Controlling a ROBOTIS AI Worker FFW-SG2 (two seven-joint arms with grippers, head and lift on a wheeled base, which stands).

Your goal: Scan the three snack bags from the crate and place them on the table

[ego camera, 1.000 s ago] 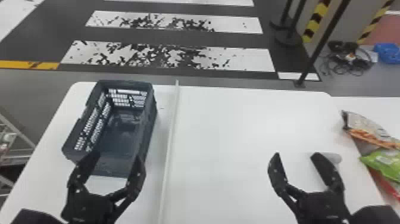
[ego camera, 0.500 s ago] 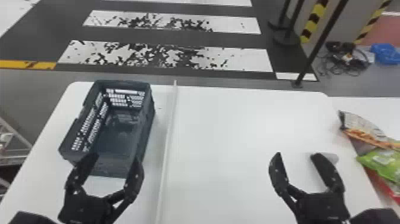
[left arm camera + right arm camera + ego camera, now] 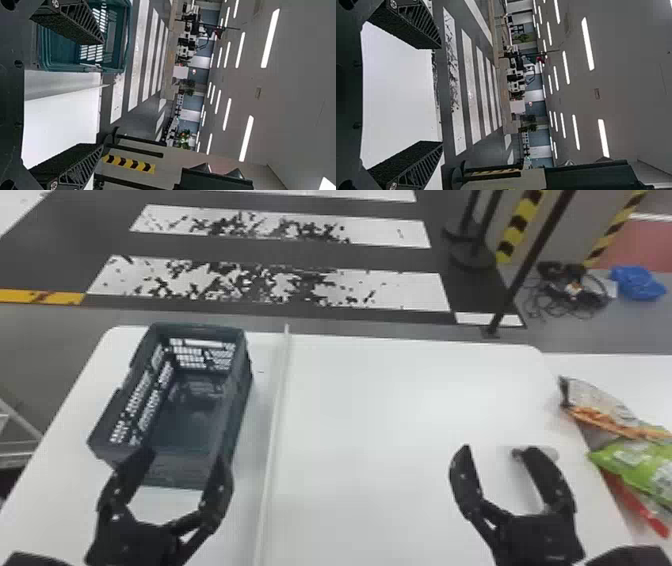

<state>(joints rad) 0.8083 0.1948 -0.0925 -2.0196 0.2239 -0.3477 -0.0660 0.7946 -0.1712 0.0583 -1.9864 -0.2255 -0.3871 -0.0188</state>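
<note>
While the dark, slatted crate [image 3: 237, 400] stands on the white table [image 3: 380, 415], the left gripper [image 3: 185, 455] near it gapes wide, holding nothing, as does the right gripper [image 3: 500, 450]. At the right edge overlap a pale-and-orange bag [image 3: 597, 405], a green bag [image 3: 635, 465] and a red bag [image 3: 640, 511]. Crate, table and bags have shifted slightly left in the head view.
</note>
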